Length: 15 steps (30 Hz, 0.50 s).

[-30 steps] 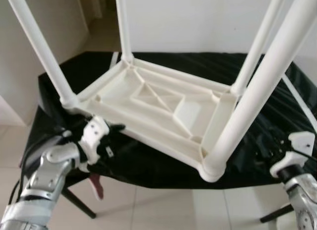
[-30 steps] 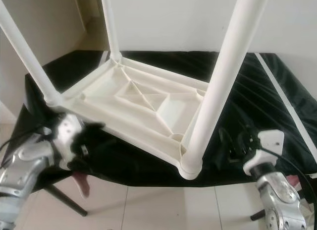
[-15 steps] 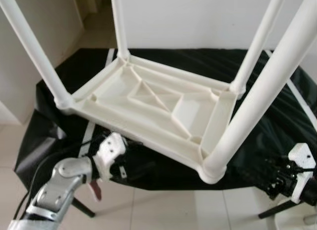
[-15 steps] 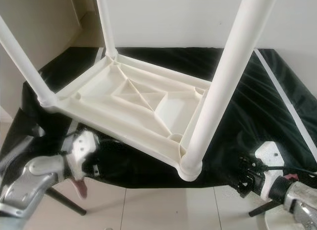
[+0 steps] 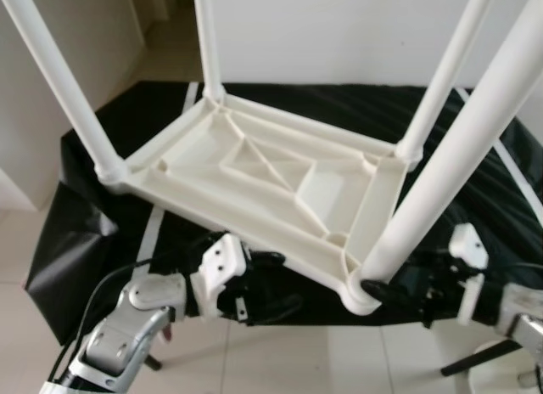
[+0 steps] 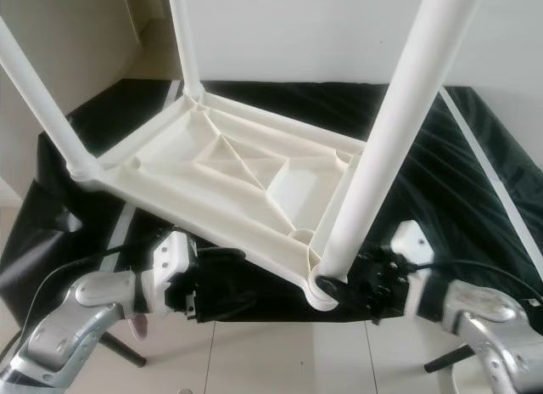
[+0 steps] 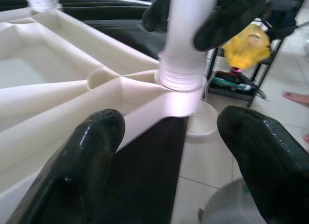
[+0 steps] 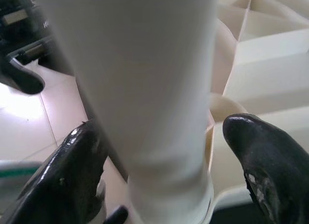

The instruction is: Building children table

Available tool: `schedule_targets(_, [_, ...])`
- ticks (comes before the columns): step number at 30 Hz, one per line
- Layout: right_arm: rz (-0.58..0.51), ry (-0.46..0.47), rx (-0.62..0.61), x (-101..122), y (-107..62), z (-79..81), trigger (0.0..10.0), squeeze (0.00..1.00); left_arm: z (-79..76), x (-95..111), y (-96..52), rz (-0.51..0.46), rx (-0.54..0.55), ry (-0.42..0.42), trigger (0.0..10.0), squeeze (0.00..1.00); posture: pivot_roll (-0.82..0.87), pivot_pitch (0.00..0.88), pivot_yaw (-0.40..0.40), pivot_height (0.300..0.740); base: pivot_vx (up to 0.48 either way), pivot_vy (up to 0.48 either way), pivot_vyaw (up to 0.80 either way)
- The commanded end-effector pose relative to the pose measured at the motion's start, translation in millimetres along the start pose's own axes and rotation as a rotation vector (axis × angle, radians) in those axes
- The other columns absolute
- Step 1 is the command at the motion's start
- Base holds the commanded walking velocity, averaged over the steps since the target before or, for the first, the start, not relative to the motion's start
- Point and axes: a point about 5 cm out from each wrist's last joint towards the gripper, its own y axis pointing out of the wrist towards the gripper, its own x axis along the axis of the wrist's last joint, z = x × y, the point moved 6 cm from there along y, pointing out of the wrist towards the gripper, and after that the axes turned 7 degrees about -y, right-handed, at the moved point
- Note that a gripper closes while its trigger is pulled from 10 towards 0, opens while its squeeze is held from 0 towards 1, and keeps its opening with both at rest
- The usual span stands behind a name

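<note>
A: In the head views, where is the children table [image 5: 271,177]?

B: It lies upside down on the bench [image 5: 110,139] (covered with black cloth), its four white legs pointing up. The near leg [image 6: 382,148] stands at the corner closest to the robot.

A: And the hands?

B: The left hand [image 5: 270,260] is in front of the near edge of the table top. The right hand [image 6: 339,285] is at the base of the near leg.

A: What does the left wrist view show?

B: Its two fingers [image 7: 91,142] are spread wide apart and hold nothing; the table corner is between and beyond them.

A: The right wrist view?

B: The fingers [image 8: 251,151] stand on both sides of the leg, open; I cannot tell if they touch it.
</note>
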Motion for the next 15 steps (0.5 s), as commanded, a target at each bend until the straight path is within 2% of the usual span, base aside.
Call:
schedule_targets(1, [0.008,-0.003,-0.010,-5,7.5,-1.6,10.0,0.00,6.0,4,3.6,-0.011,0.076,0.009,10.0,0.00,-0.02,0.053,-0.028,0.740,0.000,0.000,0.00])
schedule_targets(4, [-0.026,0.013,-0.044,-7,26.4,-8.3,10.0,0.00,4.5,11,14.4,-0.058,0.090,0.018,10.0,0.00,0.00,0.066,-0.033,0.740,0.000,0.000,0.00])
schedule_targets(6, [-0.036,0.021,-0.070,-8,32.9,-14.9,10.0,0.00,4.4,16,20.6,-0.091,0.105,0.002,10.0,0.00,0.00,0.072,-0.035,0.740,0.000,0.000,0.00])
schedule_targets(11, [-0.049,0.024,-0.101,-10,38.0,-24.9,10.0,0.00,7.2,18,27.5,-0.109,0.138,-0.009,10.0,0.00,0.01,0.084,-0.035,0.740,0.000,0.000,0.00])
schedule_targets(13, [-0.055,0.019,-0.121,-12,42.3,-34.9,10.0,0.00,11.1,17,37.1,-0.110,0.171,-0.057,10.0,0.00,0.01,0.096,-0.038,0.740,0.000,0.000,0.00])
schedule_targets(15, [-0.043,0.000,-0.153,-16,44.3,-47.5,10.0,0.00,9.0,18,45.7,-0.116,0.187,-0.045,10.0,0.00,0.01,0.099,-0.043,0.740,0.000,0.000,0.00])
